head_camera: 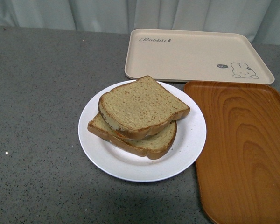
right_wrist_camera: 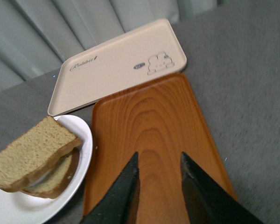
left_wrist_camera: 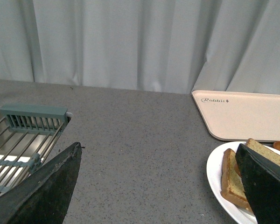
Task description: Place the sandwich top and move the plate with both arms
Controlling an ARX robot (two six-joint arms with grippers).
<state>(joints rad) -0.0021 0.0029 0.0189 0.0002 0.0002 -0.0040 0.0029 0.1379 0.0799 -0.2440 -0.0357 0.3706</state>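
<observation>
We judge the first step done: the top sits on the lower slice, turned a little off square, and both rest on the plate near the middle of the worktop. What is left is moving the plate with both arms.

Neither arm shows from the front. Our left hand hangs over bare worktop to the left of the plate, its fingers spread wide with nothing between them. Our right hand hovers over the wood tray with a narrow gap between its fingers, also empty.

The next move calls for each hand to come in low to an opposite edge of the rim and close on it, then lift level — a tilt could slide the loose top off.

The wood tray lies right beside the plate, rim to rim or nearly so; we cannot tell if they touch. That leaves the right hand little room on that side. Beyond both lies the rabbit tray, off to the left a rack — and the curtain behind.
</observation>
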